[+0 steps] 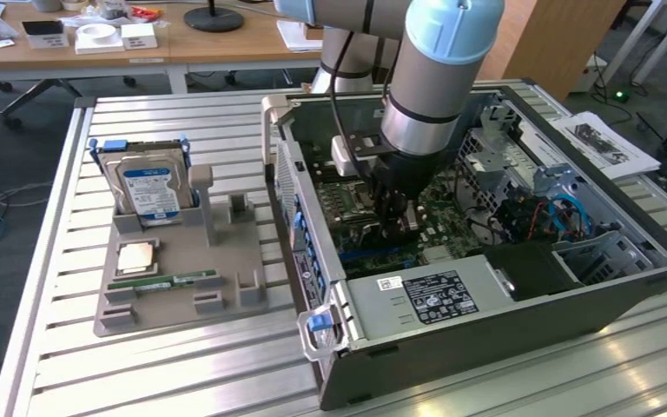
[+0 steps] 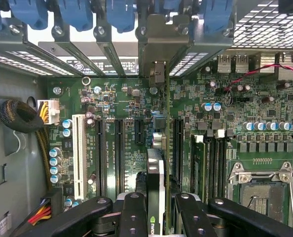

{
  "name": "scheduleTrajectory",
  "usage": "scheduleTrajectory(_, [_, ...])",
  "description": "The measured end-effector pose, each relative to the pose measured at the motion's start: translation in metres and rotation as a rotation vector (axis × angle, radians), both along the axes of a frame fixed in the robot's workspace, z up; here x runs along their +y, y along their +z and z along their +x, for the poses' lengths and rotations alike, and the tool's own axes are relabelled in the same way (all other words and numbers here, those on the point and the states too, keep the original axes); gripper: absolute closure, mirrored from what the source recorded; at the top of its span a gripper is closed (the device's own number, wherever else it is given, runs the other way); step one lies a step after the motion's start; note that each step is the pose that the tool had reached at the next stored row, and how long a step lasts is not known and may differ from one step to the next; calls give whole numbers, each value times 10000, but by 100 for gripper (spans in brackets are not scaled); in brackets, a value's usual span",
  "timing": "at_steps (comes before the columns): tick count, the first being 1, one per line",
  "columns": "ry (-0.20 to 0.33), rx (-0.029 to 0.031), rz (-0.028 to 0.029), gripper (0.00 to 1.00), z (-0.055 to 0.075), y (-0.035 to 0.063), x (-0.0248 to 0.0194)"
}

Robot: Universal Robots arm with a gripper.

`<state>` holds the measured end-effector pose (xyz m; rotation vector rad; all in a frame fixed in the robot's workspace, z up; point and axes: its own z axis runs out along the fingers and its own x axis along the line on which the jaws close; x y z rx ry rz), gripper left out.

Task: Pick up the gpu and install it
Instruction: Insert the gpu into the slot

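A Universal Robots arm (image 1: 438,69) reaches down into an open computer case (image 1: 519,321) lying on its side on a slatted metal worktop (image 1: 171,365), its gripper (image 1: 398,221) low over the motherboard (image 1: 450,217) near the middle of the case. The exterior view takes in the wider scene: a grey parts tray (image 1: 160,313) stands just beside the case on the exterior view's left, carrying an upright hard drive (image 1: 148,191), a square processor chip (image 1: 136,256) and a narrow green memory stick (image 1: 177,282). A labelled power supply (image 1: 426,300) sits in the case's near corner. The wrist view gives the close detail inside the case: the gripper (image 2: 159,217) is closed partway, its dark fingers (image 2: 131,212) set on either side of the gpu (image 2: 156,187), which it holds on edge. The card stands upright over the long expansion slots in the case's motherboard (image 2: 122,98), its metal end toward the case's slotted rear wall, where a row of blue latches (image 2: 77,12) hangs. A white slot (image 2: 78,153) and an open processor socket (image 2: 259,182) flank it inside the case. Whether the card's lower edge is seated in a slot cannot be told.
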<state>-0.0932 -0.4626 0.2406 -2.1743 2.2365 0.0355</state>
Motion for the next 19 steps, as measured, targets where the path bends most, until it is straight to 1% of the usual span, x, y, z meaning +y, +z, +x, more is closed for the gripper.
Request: scheduleTrajectory(19, [0,-1,-1,73,-1,-16,0])
